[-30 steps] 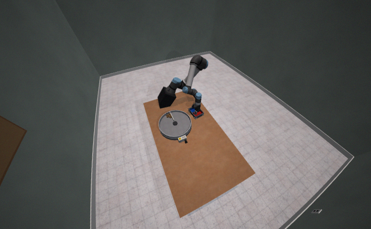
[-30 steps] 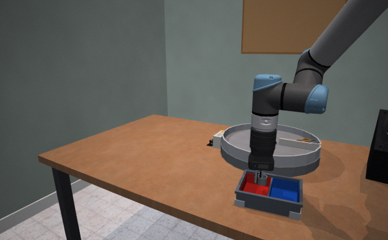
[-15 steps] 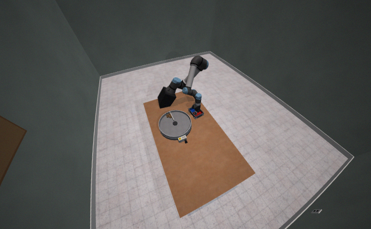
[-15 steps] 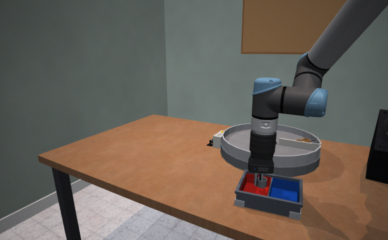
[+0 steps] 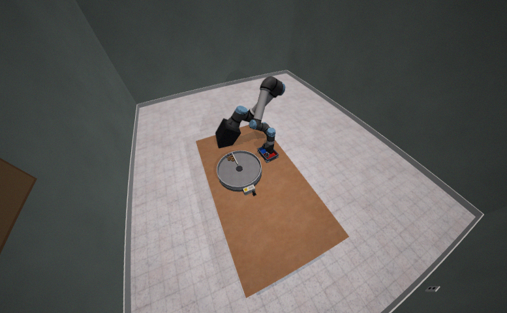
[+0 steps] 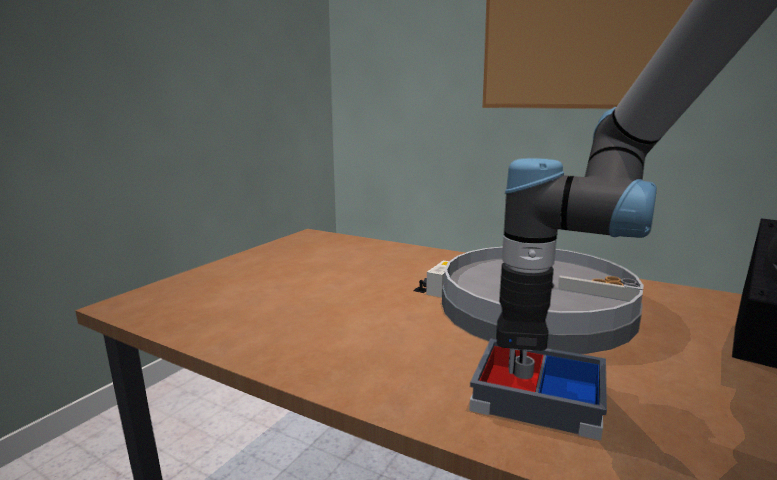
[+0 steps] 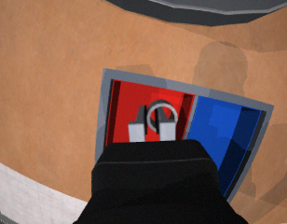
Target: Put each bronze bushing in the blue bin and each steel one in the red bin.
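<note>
My gripper (image 5: 267,154) (image 6: 517,362) (image 7: 150,114) points down into the red bin (image 6: 495,379) (image 7: 129,95). It is shut on the wall of a grey steel bushing (image 6: 524,368) (image 7: 175,119), with one finger inside the ring and one outside. The bushing is upright, near the divider; its exact height over the bin floor is hard to tell. The blue bin (image 6: 570,387) (image 7: 218,121) adjoins on the other side of the divider, and no bushing shows in it. Several bronze bushings (image 5: 230,158) (image 6: 612,279) sit together on the turntable (image 5: 244,178) (image 6: 481,273), with a grey one (image 6: 629,282) near its rim.
A pale straight fence (image 5: 235,159) (image 6: 594,287) runs across the turntable beside the bushings. The turntable has a raised rim. A white box (image 5: 248,189) (image 6: 437,279) with a yellow mark stands against its outside. Grey walls surround both bins.
</note>
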